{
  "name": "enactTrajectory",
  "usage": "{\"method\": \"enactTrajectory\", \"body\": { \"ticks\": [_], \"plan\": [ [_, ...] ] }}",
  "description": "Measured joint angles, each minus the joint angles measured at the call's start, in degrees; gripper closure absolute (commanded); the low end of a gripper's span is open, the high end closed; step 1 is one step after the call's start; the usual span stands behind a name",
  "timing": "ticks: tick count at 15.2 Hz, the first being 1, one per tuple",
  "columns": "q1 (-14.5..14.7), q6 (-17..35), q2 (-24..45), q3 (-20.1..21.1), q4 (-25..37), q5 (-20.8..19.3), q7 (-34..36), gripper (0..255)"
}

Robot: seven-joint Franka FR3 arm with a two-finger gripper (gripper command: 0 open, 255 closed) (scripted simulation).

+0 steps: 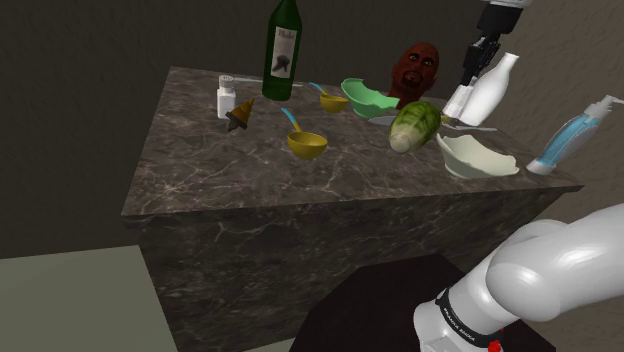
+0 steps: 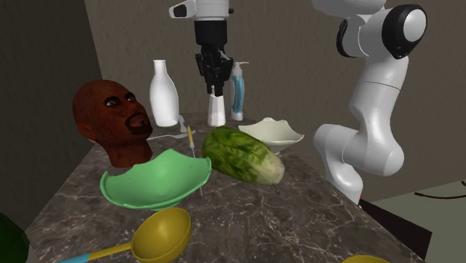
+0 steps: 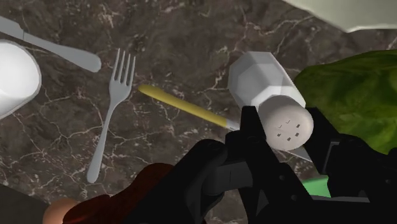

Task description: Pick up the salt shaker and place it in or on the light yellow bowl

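Observation:
My black gripper is shut on a white salt shaker; the fingers clasp it just below its holed cap. The shaker hangs upright under the gripper, above the back part of the dark marble table. In the shoulder view the gripper and the shaker are in front of a white bottle. The pale yellowish bowl with a wavy rim sits near the shoulder view's right table edge. That bowl lies to the second exterior view's right of the shaker.
A green lettuce, a green bowl and a dark head bust stand close by. A fork and a yellow-handled utensil lie under the gripper. A blue soap dispenser, a wine bottle and yellow scoops also stand on the table.

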Motion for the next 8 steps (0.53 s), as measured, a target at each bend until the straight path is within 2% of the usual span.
{"method": "enactTrajectory", "body": {
  "ticks": [8],
  "plan": [
    [0.2, -6.3, 3.1, -0.2, 9.4, 0.7, -1.5, 255]
  ]
}}
